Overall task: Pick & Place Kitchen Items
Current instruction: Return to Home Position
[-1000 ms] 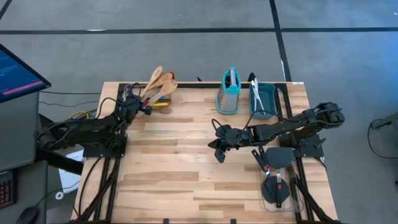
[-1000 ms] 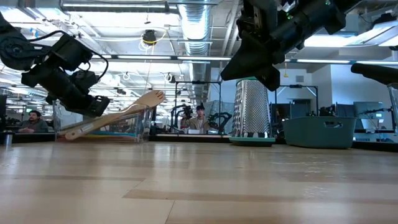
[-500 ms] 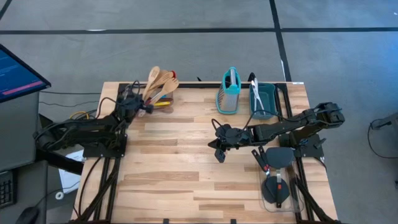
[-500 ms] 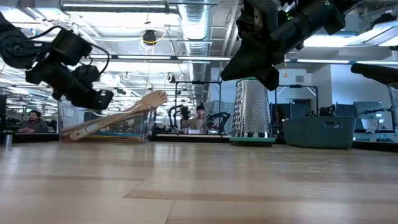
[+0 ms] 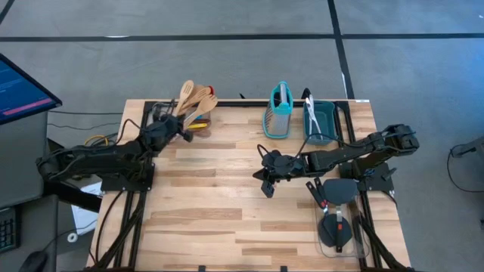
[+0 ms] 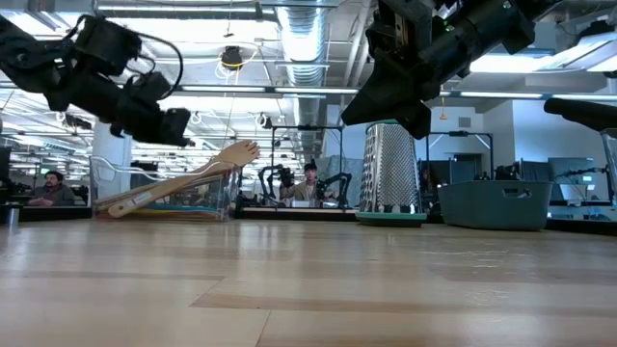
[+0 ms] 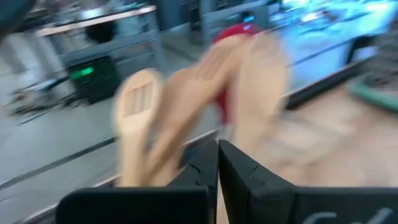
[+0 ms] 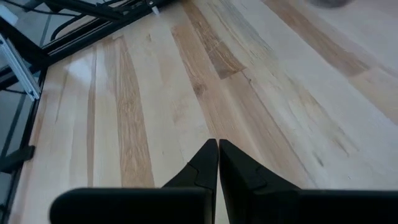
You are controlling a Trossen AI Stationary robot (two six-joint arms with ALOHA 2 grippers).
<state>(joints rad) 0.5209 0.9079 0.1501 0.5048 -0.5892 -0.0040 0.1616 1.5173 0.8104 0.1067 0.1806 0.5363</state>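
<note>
Left gripper (image 5: 184,134) (image 6: 181,127) (image 7: 217,165): fingers pressed together, no gap, holding nothing, raised off the table (image 5: 227,219). Just ahead of its tips are the wooden spoons (image 5: 195,98) (image 6: 193,181) (image 7: 186,112), heads fanned out and one of them slotted. They lean in the clear container (image 6: 220,198) below and beyond the gripper, not touching it. A red spoon (image 7: 233,37) (image 5: 209,91) shows behind the wooden heads, and a yellow spoon (image 5: 195,126) lies low beside the tips. Left wrist view is blurred. Right gripper (image 5: 266,189) (image 6: 421,123) (image 8: 217,163): fingers also closed tip to tip, empty, hanging over bare table near the middle and well apart from the left one. Beyond it at the table's back edge the teal box grater (image 5: 279,113) (image 6: 390,178) stands upright, with the teal bin (image 5: 333,113) (image 6: 496,205) just beside it. Black spatulas (image 5: 336,195) lie to the right of the right gripper, alongside its arm. Monitor (image 5: 23,91) off the table behind the left arm: lines of text, too small to read.
</note>
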